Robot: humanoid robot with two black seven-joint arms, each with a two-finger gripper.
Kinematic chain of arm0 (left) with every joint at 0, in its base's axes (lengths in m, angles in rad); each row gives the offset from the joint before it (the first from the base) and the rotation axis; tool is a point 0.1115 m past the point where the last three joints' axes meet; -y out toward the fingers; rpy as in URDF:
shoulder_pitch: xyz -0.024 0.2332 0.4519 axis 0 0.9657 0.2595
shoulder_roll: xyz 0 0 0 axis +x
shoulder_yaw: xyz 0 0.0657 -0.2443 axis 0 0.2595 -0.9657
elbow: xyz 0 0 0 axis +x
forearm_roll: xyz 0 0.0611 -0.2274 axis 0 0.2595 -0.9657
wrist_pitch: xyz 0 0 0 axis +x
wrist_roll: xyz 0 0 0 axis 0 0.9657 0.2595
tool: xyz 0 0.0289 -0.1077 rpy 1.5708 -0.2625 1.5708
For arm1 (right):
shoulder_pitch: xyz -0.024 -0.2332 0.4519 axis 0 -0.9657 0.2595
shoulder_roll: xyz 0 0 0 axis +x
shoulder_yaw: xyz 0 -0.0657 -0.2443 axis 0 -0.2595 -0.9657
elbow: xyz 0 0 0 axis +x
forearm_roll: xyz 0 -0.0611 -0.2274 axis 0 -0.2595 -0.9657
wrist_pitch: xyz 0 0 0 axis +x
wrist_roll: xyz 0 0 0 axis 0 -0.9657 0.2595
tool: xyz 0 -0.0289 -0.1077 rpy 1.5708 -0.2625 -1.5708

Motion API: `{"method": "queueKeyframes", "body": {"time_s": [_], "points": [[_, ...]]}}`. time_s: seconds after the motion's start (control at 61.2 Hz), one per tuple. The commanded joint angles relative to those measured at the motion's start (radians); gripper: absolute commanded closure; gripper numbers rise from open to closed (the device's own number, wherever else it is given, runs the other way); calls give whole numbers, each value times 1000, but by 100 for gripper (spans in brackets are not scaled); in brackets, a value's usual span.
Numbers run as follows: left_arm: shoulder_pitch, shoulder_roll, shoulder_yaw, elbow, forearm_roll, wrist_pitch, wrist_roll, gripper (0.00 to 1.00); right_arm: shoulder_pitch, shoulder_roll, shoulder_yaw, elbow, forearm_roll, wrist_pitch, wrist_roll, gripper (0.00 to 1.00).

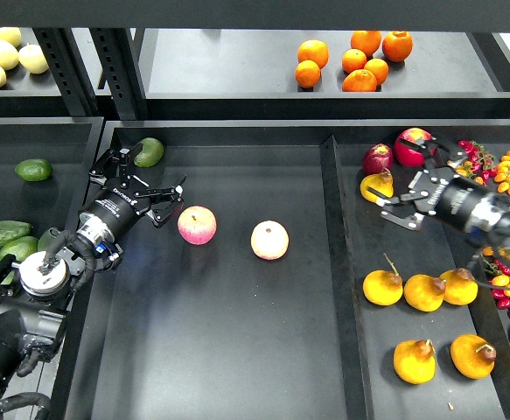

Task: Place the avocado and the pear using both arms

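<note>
Across the dark middle tray (pixel 237 350) two pink-and-yellow apples lie side by side but apart, one (pixel 197 225) toward the left and one (pixel 269 240) nearer the middle. Left gripper (pixel 141 175) hangs over the tray's far left part with its fingers spread and nothing between them; the near finger's tip is just beside the left apple. A green avocado (pixel 149 151) lies just past the gripper at the tray's far left corner, close to the far finger, though contact cannot be made out. More avocados sit in the left tray: one (pixel 33 170) far out and alone, and a darker cluster (pixel 8 234) closer to the arm's base. Over the right tray (pixel 499 394), the right gripper (pixel 394 185) reaches in from the right, its fingers parted on either side of a yellow pear (pixel 377 185) that lies just near two red fruits (pixel 394 150); whether the fingers press on that pear cannot be told. Other pears lie nearer: a row of three (pixel 422 290) and a pair (pixel 443 357) closest of all. Small red and orange fruits (pixel 491 166) cluster along the right edge. On the far shelf sit oranges (pixel 355 59) and, far left, pale yellow fruits (pixel 8 54).
</note>
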Motion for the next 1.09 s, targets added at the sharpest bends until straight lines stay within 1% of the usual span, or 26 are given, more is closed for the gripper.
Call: {"method": "queueKeyframes", "body": {"time_s": [0.0, 0.049, 0.065, 0.196, 0.343, 0.506, 0.572, 0.702, 1.078], "points": [[0, 0, 0, 0, 0, 0, 0, 1, -7, 100, 47, -40, -55, 0, 71, 1], [0, 0, 0, -1, 0, 0, 0, 1, -7, 128, 67, -54, -71, 0, 72, 1], [0, 0, -2, -1, 0, 0, 0, 1, -7, 175, 94, -86, -95, 0, 75, 1], [0, 0, -2, -9, 0, 0, -6, 1, -7, 249, 140, -138, -124, 0, 79, 1], [0, 0, -3, -20, 0, 0, -26, 1, -21, 249, 201, -182, -152, 0, 79, 1], [0, 0, -2, -26, 0, 0, -26, 1, -27, 249, 264, -221, -202, 0, 80, 1], [0, 0, -2, -27, 0, 0, -26, 1, -29, 249, 286, -236, -229, 0, 88, 1], [3, 0, -2, -35, 0, 0, -26, 1, -22, 249, 286, -245, -238, 0, 121, 1], [15, 0, 0, -58, 0, 0, -25, 1, -13, 249, 301, -245, -238, 0, 123, 1]]}}
